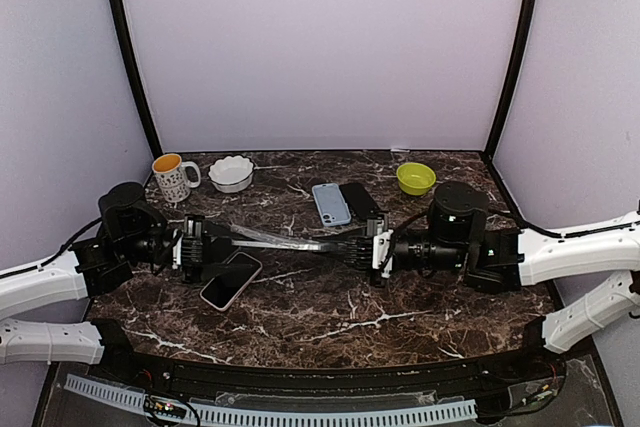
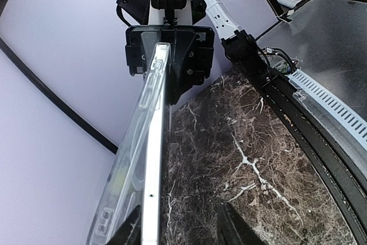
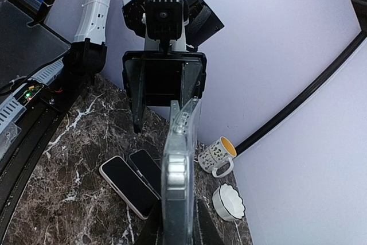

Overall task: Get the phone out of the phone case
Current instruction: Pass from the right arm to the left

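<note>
Nearest, at 8 o'clock on the marble table (image 1: 330, 317): phone (image 1: 230, 281), flat and face up, dark screen, pale rim, out of its shell. Just beside it on the 10 o'clock side, a black handset (image 3: 147, 168), mostly hidden under the left arm in the top view.

Above those, off the tabletop: clear case (image 1: 285, 240), held on edge and spanning from 9 o'clock to 3 o'clock between the two arms, apparently empty, see-through from the wrist cameras. Right gripper (image 1: 355, 246) at the 3 o'clock end, clamped tight on the case, one finger on each face. Left gripper (image 1: 212, 243) at the 9 o'clock end, jaws partly apart: case end against one finger, a gap between it and the other.

Farther back, near 12 o'clock: pale blue case (image 1: 331, 204) lying flat, a black slab (image 1: 360, 197) touching its 1 o'clock side. Along the far edge: patterned mug (image 1: 172, 178) at 10 o'clock, white scalloped bowl (image 1: 231, 173) at 11, green bowl (image 1: 415, 178) at 1.
</note>
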{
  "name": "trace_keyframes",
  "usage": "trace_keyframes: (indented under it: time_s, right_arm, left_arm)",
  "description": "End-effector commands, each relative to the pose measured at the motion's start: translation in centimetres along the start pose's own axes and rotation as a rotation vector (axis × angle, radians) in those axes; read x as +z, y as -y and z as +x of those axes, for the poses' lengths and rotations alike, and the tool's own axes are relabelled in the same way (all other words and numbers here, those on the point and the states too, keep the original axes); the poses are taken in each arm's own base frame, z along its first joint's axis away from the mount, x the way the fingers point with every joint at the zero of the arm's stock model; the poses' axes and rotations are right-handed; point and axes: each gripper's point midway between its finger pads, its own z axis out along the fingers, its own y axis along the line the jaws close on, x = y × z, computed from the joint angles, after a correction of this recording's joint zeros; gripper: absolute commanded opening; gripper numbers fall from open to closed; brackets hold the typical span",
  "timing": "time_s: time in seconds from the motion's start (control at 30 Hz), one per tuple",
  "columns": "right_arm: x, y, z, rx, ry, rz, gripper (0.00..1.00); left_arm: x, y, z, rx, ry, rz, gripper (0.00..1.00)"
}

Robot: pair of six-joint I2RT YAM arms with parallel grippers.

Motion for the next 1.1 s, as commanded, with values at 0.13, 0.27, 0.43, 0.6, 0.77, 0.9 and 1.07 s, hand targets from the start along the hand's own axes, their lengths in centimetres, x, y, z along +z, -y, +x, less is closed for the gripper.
trace_keyframes:
  time_s: [0.13, 0.27, 0.43, 0.6, 0.77, 0.9, 1.07]
  right_arm:
    - [1.1, 1.9, -4.5, -0.061, 0.164, 0.061, 0.0]
    - [1.2, 1.7, -4.5, -0.057, 0.17, 0.058, 0.0]
    - [1.2, 1.6, -4.6, -0.051, 0.176, 0.06, 0.0]
    - [1.4, 1.5, -4.9, -0.04, 0.19, 0.053, 0.0]
    - [1.3, 1.5, -4.9, 0.019, 0.205, 0.064, 0.09]
    - [0.9, 3.3, -3.8, 0.187, 0.162, 0.167, 0.95]
    - [0.0, 5.0, -1.6, 0.403, 0.068, 0.281, 0.99]
  left_arm:
    - [0.0, -1.1, 0.0, 0.008, -0.01, -0.052, 0.33]
    - [-0.1, -1.5, 0.0, 0.017, -0.019, -0.071, 0.25]
    - [-0.1, -1.9, 0.3, 0.027, -0.034, -0.094, 0.12]
    - [-0.3, -2.4, 0.4, 0.038, -0.049, -0.123, 0.0]
    - [-0.3, -2.5, 0.9, 0.043, -0.074, -0.135, 0.0]
    - [-0.3, -2.4, 1.4, 0.059, -0.098, -0.134, 0.0]
    - [-0.3, -1.8, 2.1, 0.087, -0.12, -0.114, 0.0]
